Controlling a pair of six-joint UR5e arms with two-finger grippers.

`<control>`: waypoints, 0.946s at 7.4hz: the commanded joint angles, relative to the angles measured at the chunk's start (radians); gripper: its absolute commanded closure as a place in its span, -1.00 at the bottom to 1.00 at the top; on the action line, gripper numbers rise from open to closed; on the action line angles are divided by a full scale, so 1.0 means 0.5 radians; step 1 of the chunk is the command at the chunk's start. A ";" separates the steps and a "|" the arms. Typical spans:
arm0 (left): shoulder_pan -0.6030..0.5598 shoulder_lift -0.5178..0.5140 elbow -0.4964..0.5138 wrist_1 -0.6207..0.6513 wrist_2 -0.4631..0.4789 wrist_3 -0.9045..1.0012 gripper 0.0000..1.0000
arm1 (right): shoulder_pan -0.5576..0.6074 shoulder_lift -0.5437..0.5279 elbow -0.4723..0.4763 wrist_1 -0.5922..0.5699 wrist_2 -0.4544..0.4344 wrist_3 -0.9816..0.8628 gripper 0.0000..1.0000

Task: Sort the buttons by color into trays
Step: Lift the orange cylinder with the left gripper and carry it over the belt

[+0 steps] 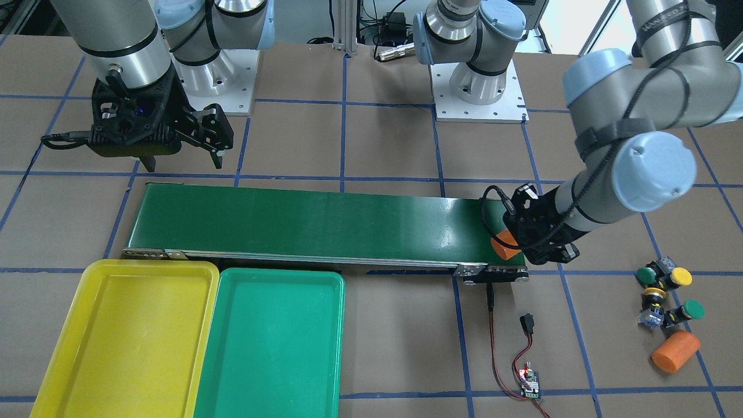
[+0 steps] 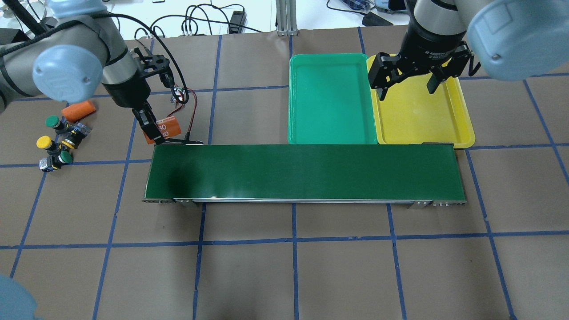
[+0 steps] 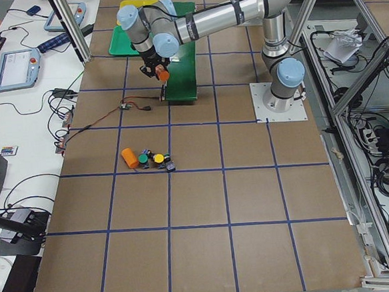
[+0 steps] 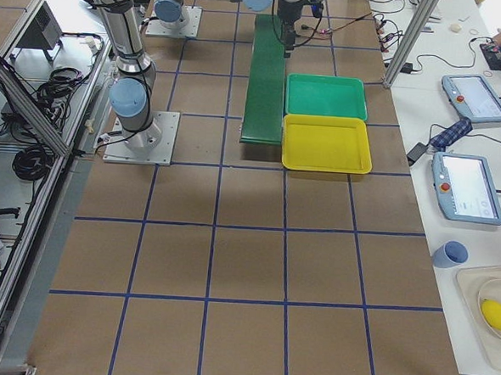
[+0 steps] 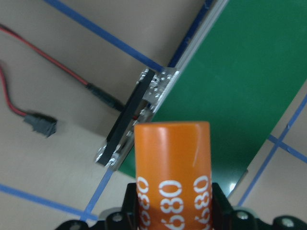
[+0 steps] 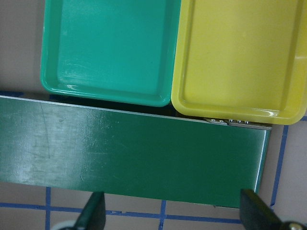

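Observation:
Four buttons lie in a cluster on the table beyond the belt's end: two green [image 1: 644,274] [image 1: 692,309] and two yellow [image 1: 680,277] [image 1: 655,293]. In the overhead view the cluster [image 2: 58,142] is at the far left. My left gripper [image 2: 156,133] is shut on an orange cylinder [image 5: 172,172] printed "4680". It holds the cylinder just above the conveyor's end [image 1: 504,245]. My right gripper [image 2: 406,86] is open and empty, hovering over the belt beside the yellow tray [image 2: 418,124]. The green tray [image 2: 331,102] lies beside it. Both trays are empty.
The long dark-green conveyor belt [image 2: 302,171] runs across the middle of the table. A second orange cylinder [image 1: 675,351] lies next to the buttons. A small controller board [image 1: 529,380] with red and black wires lies near the belt's end.

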 commanded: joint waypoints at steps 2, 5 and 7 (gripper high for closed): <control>-0.025 0.122 -0.447 0.473 -0.004 0.049 1.00 | 0.000 0.000 0.000 0.000 0.000 0.000 -1.00; -0.034 0.187 -0.548 0.494 -0.217 0.043 -0.64 | 0.000 0.000 0.000 0.000 0.000 0.000 -1.00; -0.028 0.199 -0.527 0.494 -0.286 -0.009 -0.74 | 0.000 0.000 0.000 0.000 0.000 0.000 -1.00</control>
